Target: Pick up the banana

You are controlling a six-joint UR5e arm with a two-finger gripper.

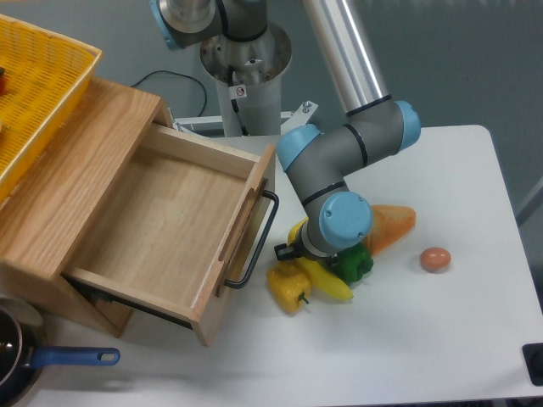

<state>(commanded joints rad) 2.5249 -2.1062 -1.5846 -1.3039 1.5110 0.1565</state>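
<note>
Hovering right on the pile, gripper (pixel 299 252) tucked under the blue wrist so I can't tell if the jaws are wide or closed.

The banana (pixel 327 281) lies on the table (pixel 441 339) under the wrist, touching the yellow pepper (pixel 287 288) and jammed against the green pepper (pixel 355 263). My guess is a grab could catch the yellow pepper, or shove the banana sideways. The open wooden drawer (pixel 161 225) looks empty; the yellow basket (pixel 38 93) holds something red at the frame edge.
</note>
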